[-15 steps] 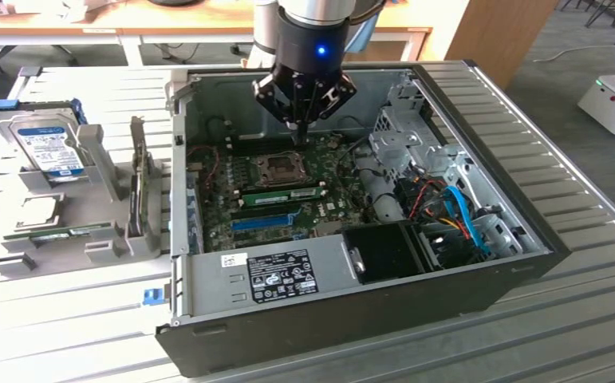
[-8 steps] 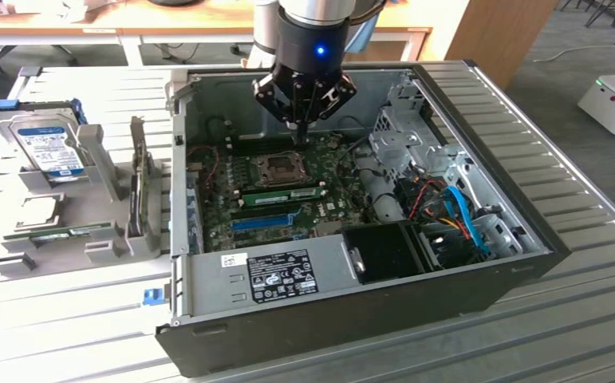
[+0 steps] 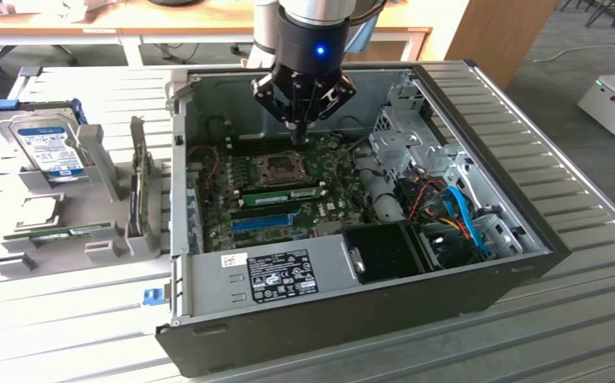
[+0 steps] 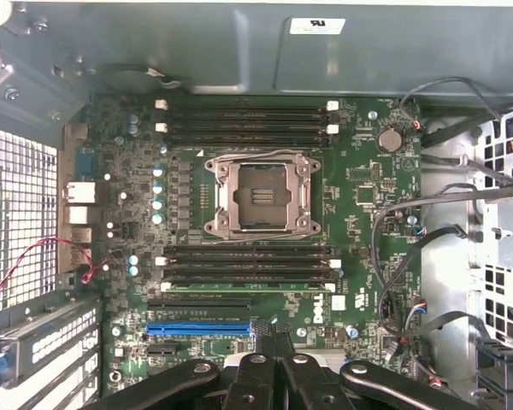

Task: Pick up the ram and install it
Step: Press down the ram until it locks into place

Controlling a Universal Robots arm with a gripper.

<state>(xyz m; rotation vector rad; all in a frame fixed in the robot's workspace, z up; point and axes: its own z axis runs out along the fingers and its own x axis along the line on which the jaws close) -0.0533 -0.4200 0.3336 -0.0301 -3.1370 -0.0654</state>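
The ram (image 4: pixel 248 288) is a thin green stick standing on edge in a black slot beside the CPU socket (image 4: pixel 260 197). In the exterior view the ram (image 3: pixel 282 194) shows as a green strip on the motherboard, just ahead of the socket (image 3: pixel 282 167). My gripper (image 3: pixel 301 134) hangs inside the open computer case above the board, fingers pointing down and pressed together with nothing between them. In the wrist view the gripper (image 4: pixel 274 335) has its dark fingers meeting close to the end of the blue slot (image 4: pixel 198 327), a short way from the ram.
The case's metal walls (image 3: pixel 185 183) ring the board. Drive cages and red and blue cables (image 3: pixel 451 211) crowd the exterior view's right. On the exterior view's left, a grey holder (image 3: pixel 105 199) carries a silver hard drive (image 3: pixel 52 148) and a small green part (image 3: pixel 70 233).
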